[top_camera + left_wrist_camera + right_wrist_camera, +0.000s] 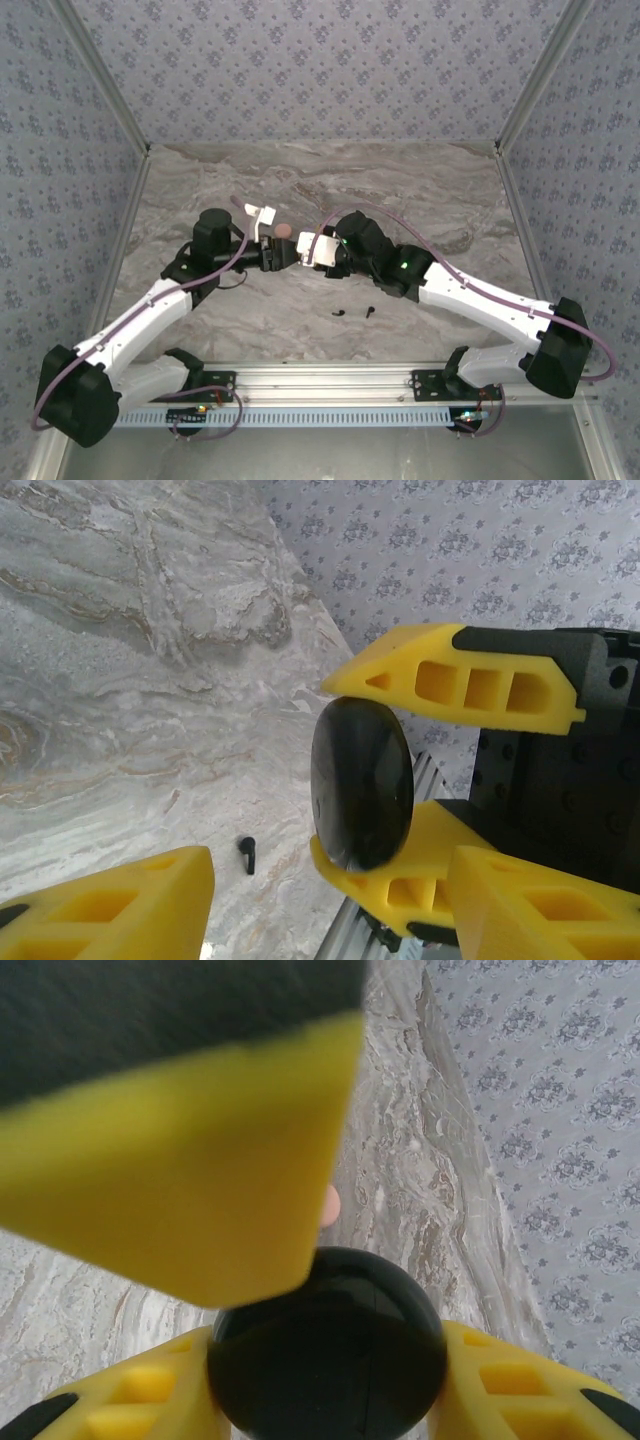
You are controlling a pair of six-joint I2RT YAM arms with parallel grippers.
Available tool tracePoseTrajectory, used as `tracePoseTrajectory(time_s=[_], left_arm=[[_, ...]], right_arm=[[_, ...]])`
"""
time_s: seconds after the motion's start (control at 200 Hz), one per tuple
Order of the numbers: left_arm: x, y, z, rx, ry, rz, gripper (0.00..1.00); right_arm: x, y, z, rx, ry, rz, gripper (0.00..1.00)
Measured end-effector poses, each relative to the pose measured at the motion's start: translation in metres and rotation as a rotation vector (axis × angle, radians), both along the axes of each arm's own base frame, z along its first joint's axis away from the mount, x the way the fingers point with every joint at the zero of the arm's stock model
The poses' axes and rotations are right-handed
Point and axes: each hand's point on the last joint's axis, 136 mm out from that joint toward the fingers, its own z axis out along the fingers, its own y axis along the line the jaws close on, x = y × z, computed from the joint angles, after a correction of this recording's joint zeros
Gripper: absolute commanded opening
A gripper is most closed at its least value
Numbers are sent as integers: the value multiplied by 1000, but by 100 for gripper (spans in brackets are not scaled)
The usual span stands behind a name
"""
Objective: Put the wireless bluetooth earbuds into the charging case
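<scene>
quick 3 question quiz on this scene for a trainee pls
1. True or false: the right gripper is clamped on a black round case.
2. How many black earbuds lie loose on the table in the top view? A one, B two, C four.
3. Do the left gripper fingers stand open or shut?

Key: 1 true; 2 B; 3 open.

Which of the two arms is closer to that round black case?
The right. The right fingers clamp the black case from both sides; the left fingers stand open close beside it, without gripping it.
</scene>
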Motion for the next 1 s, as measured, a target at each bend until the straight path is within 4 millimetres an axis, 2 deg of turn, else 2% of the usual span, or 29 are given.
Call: tracePoseTrajectory(time_s=[0.33,0.715,0.944,0.999], left_arm=[[6,-7,2,-9,-10,14,44],[6,-13,0,-10,-11,8,32],[7,-14,-2,-6,-6,6,21],[7,-14,-2,-6,-8,7,18]], right_arm=[[-2,8,-2,10,4,21,45],[0,10,-2,29,16,8,45],[4,9,-5,47,42,-22,51],[5,9,-5,54,52,-28,56]])
